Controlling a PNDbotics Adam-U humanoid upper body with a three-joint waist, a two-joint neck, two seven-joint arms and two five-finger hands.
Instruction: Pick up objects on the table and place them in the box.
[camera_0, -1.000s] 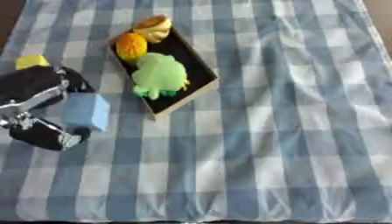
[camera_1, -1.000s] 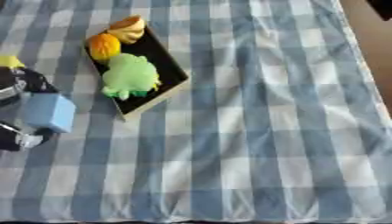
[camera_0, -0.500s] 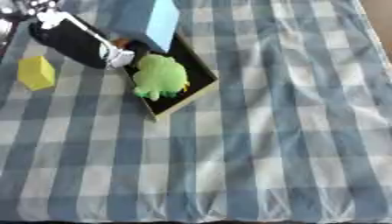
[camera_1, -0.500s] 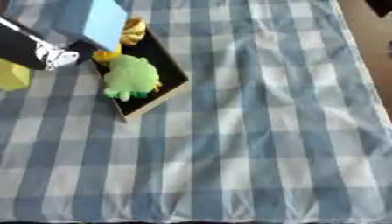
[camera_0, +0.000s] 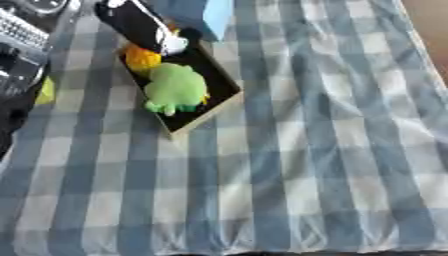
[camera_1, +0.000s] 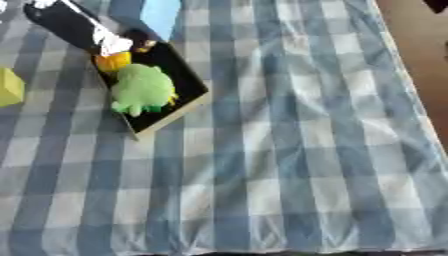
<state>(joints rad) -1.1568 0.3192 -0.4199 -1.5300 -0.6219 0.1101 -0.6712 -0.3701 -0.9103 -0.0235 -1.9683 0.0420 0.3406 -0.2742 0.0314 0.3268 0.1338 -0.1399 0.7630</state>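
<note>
- My left hand (camera_1: 83, 31) hangs over the shallow black box (camera_1: 179, 82); whether it grips the pale blue block (camera_1: 162, 14) I cannot tell.
- Yellow foam-like cube (camera_1: 9, 87) sits left of the box; probably light, so I'd pinch opposite flat faces.

Open checked cloth (camera_1: 297, 150) right of the box (camera_1: 188, 102); left hand (camera_1: 74, 27) over its far end

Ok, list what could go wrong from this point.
The light blue block sits up past the box's far end, not clearly over the box; released there, it may land on the checked cloth. The green plush toy and orange item already fill much of the box, so the block could end up perched on them. The yellow block lies near the left robot hand's path and might get knocked.
</note>
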